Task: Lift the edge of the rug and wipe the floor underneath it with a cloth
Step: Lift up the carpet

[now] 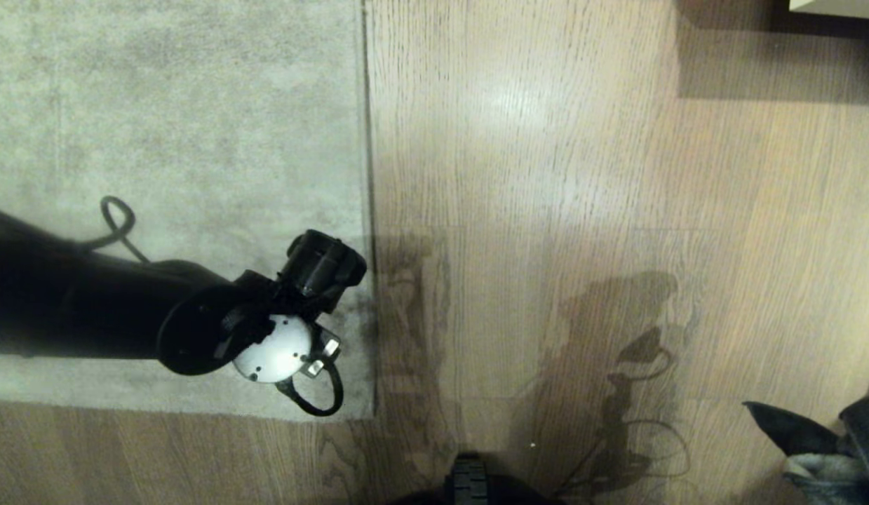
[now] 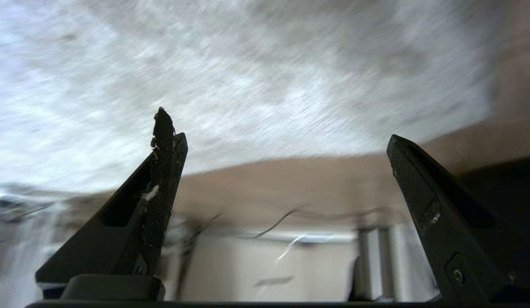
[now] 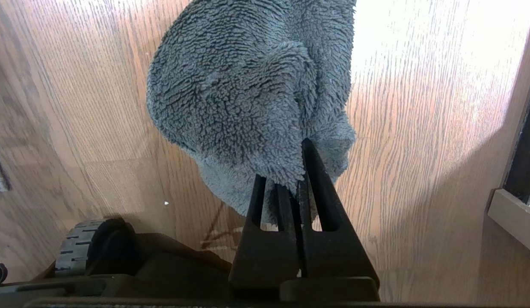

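Note:
The pale grey rug lies flat on the left. Its rug edge runs straight down to a square corner. The wood-grain floor fills the right side. My left arm reaches across the rug, its wrist just inside the edge near the corner. In the left wrist view my left gripper is open wide with nothing between its fingers, above blurred rug and floor. My right gripper is shut on the fuzzy grey-blue cloth, which hangs over the floor.
My base's wheel sits at the bottom centre and also shows in the right wrist view. Dark grey shapes fill the bottom right corner. Pale furniture casts a shadow at the top right. A pale ledge borders the floor.

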You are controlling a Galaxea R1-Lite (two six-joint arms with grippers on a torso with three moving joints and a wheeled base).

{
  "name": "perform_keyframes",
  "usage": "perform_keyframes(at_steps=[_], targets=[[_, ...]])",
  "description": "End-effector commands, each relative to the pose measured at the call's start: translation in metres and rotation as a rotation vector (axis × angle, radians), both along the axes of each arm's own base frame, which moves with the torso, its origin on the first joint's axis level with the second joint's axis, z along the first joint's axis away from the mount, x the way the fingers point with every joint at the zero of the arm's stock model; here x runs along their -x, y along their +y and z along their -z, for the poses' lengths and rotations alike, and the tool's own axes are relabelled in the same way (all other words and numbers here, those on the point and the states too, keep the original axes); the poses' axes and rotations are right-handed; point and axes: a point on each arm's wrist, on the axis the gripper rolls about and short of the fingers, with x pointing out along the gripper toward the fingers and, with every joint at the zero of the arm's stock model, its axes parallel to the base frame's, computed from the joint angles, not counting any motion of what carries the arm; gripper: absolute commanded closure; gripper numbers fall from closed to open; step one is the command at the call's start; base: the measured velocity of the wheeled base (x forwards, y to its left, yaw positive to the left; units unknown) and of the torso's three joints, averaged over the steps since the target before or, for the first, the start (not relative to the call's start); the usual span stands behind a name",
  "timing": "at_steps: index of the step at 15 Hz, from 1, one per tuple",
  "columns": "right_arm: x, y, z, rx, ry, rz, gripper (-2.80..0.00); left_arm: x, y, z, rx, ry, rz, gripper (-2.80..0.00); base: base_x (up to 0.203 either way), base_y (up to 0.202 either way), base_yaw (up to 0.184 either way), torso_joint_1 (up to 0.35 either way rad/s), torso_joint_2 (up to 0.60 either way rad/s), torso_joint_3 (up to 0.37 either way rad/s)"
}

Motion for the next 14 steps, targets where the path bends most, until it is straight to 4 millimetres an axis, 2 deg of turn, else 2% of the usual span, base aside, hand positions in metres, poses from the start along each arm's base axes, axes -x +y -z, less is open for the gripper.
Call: perform_keyframes(at_steps=[1,4,9,14], targets=[[0.000,0.000,0.000,0.000,0.001,0.000,0.00,-0.004,-0.003,-0.007,-0.019,0.004,-0.005,-2.80,0.000,0.000,0.000,0.000,0.00,0.000],[0.000,0.000,0.000,0.000,0.002,0.000,0.00,-0.006,-0.013,-0.017,-0.002,-0.034,0.011,-2.80,0.000,0.000,0.000,0.000,0.00,0.000],[0.000,0.000,0.000,0.000,0.001,0.000,0.00,-0.028,-0.038,-0.017,0.002,-0.078,0.022,-2.80,0.000,0.000,0.000,0.000,0.00,0.000],[0.000,0.000,0.000,0.000,0.002,0.000,0.00,-0.036,-0.063,-0.015,-0.165,-0.146,-0.002,-2.80,0.000,0.000,0.000,0.000,0.00,0.000]])
